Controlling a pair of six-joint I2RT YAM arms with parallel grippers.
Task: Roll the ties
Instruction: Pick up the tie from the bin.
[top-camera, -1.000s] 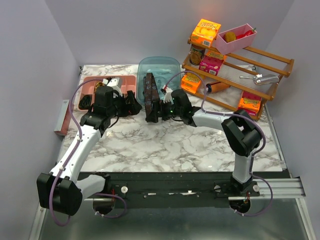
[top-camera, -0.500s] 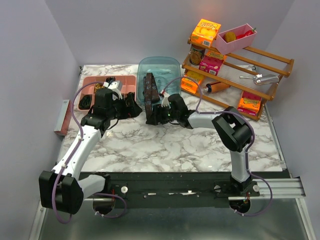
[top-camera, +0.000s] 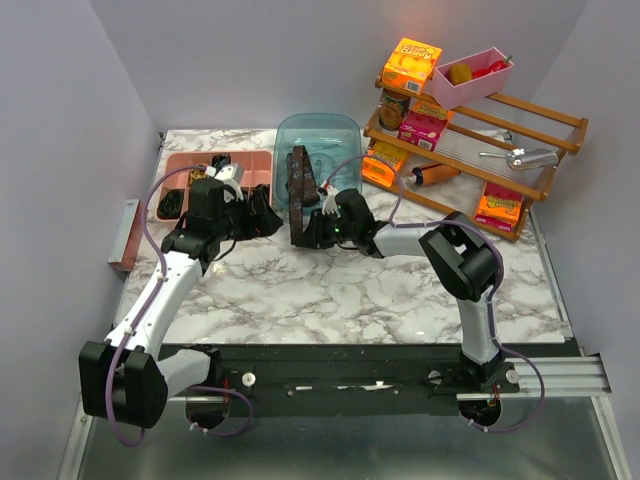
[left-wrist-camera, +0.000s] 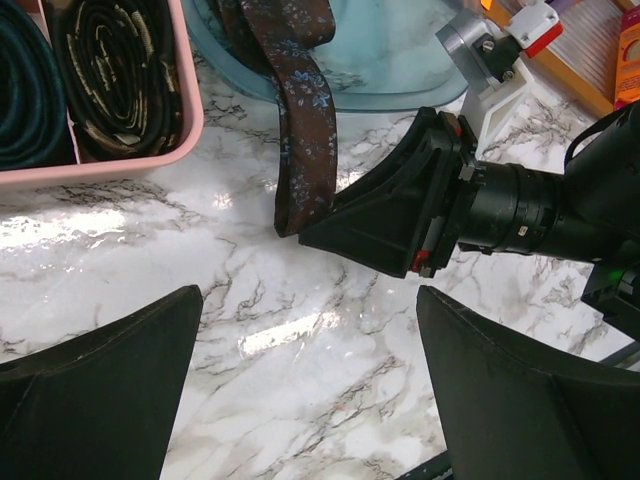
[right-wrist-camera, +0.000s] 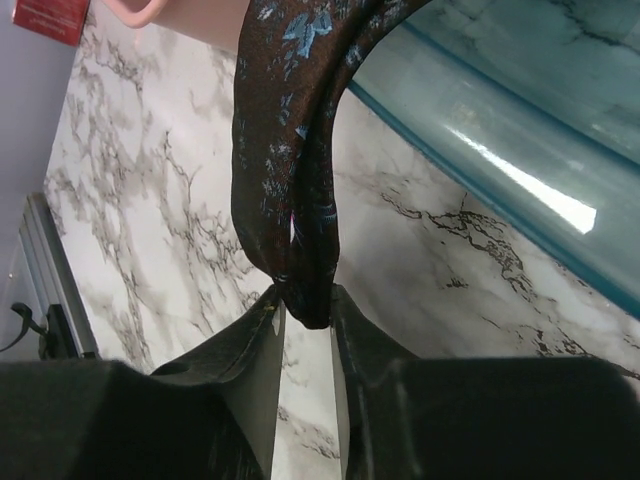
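Observation:
A dark brown tie (top-camera: 299, 185) with a small blue pattern hangs over the rim of a clear blue bin (top-camera: 330, 135) and reaches the marble top. In the right wrist view its folded lower end (right-wrist-camera: 290, 190) sits pinched between my right gripper (right-wrist-camera: 305, 300) fingertips, which press it from both sides. From the left wrist view the same tie (left-wrist-camera: 305, 150) meets the right gripper's black fingers (left-wrist-camera: 375, 225). My left gripper (left-wrist-camera: 310, 390) hovers open over bare marble just left of the tie, holding nothing. Rolled dark ties (left-wrist-camera: 120, 80) lie in a pink tray (left-wrist-camera: 190, 120).
The pink tray (top-camera: 255, 165) stands at the back left beside the blue bin. A wooden rack (top-camera: 545, 130) with orange and pink boxes fills the back right. Purple cables loop along both arms.
My right gripper has come down a little to the tie's lower end and its jaws have come together on it. The left arm has barely shifted.

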